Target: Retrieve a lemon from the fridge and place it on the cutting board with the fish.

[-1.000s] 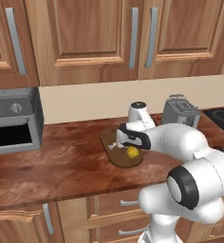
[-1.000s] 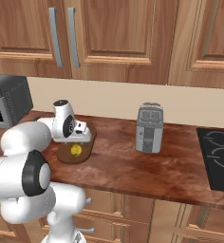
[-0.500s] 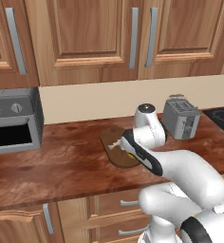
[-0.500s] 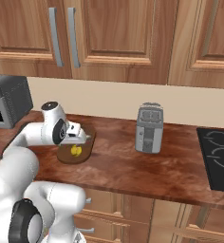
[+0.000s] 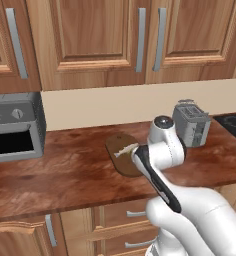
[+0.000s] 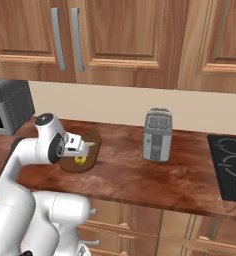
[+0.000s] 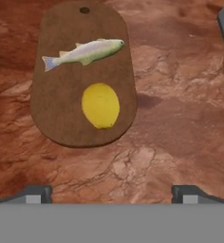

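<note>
Hand view: my end effector (image 7: 112, 192) hangs above the table (image 7: 180, 133), fingers spread wide, gripping nothing. Ahead of it, the lemon (image 7: 100, 105) rests on the cutting board (image 7: 61, 90), the fish (image 7: 83, 51) lying just beyond. No legible markings.

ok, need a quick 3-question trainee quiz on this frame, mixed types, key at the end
1. True or false: the lemon lies on the cutting board, apart from the fish.
2. Multiple choice: the end effector is (A) shut on the lemon, (B) open and holding nothing, (C) shut on the fish.
3. Fill in: in the right base view, the grey appliance standing on the counter to the right of the board is a ____.

Key: 1 true; 2 B; 3 toaster.
</note>
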Controlling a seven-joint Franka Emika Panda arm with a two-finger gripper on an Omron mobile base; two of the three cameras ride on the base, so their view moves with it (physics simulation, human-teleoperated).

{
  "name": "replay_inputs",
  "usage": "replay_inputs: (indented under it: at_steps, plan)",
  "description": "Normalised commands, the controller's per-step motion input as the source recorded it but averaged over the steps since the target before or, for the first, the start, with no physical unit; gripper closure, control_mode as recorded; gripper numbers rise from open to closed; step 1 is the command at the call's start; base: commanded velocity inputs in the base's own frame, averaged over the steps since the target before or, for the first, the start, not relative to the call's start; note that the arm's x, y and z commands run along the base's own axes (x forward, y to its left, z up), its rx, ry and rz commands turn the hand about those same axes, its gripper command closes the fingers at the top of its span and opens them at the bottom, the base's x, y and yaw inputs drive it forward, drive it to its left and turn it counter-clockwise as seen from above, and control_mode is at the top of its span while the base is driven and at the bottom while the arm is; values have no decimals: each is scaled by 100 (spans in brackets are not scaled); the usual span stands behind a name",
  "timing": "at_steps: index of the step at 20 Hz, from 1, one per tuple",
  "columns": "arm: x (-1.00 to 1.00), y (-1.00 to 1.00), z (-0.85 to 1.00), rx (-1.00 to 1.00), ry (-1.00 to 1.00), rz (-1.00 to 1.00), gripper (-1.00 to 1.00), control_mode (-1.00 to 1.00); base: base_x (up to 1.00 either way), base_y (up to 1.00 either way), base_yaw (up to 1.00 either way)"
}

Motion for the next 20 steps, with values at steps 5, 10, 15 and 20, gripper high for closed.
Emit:
replay_inputs:
  at_steps: [5, 10, 15, 20]
  plan:
    - [0, -36, 39, 0, 0, -5, -100, -100, 0, 0, 0]
    - [-11, -41, 37, 0, 0, -3, -100, -100, 0, 0, 0]
    - [-39, -41, 30, 0, 0, 0, -100, -100, 0, 0, 0]
    - [-70, -46, 2, 5, 0, 1, -100, -100, 0, 0, 0]
